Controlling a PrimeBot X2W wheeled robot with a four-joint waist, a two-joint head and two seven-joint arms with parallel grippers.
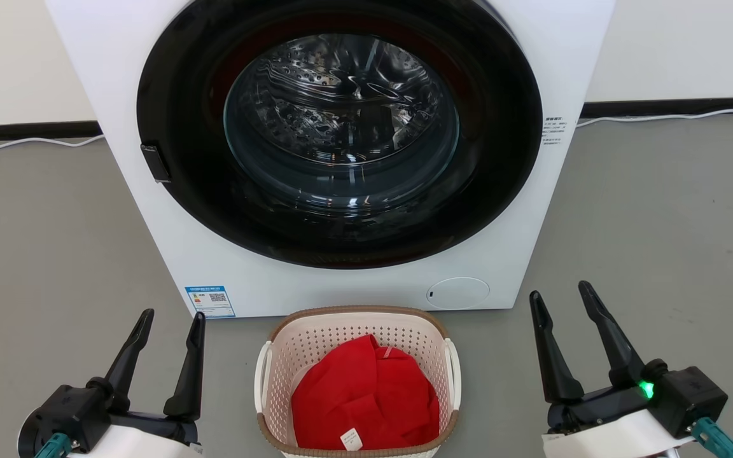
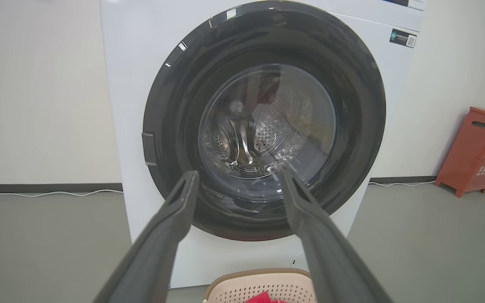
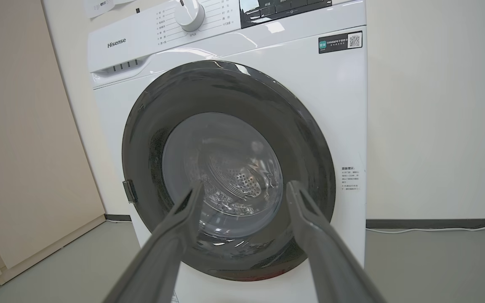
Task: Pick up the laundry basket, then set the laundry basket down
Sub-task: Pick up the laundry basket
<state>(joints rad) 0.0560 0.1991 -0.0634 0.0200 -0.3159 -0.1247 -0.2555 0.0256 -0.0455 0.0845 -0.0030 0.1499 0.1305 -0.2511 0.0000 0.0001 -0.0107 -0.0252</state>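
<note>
Though left tool and right tool wide open, empty, laundry basket on floor before washer.

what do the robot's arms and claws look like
The left claw and right claw each have two long, tapering dark fingers on a boxy black base, mounted on a white forearm with a teal fitting. A small green light glows on the right one.

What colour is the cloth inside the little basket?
Bright red cloth, with a small white tag, in the laundry basket. The head view shows it best.
</note>
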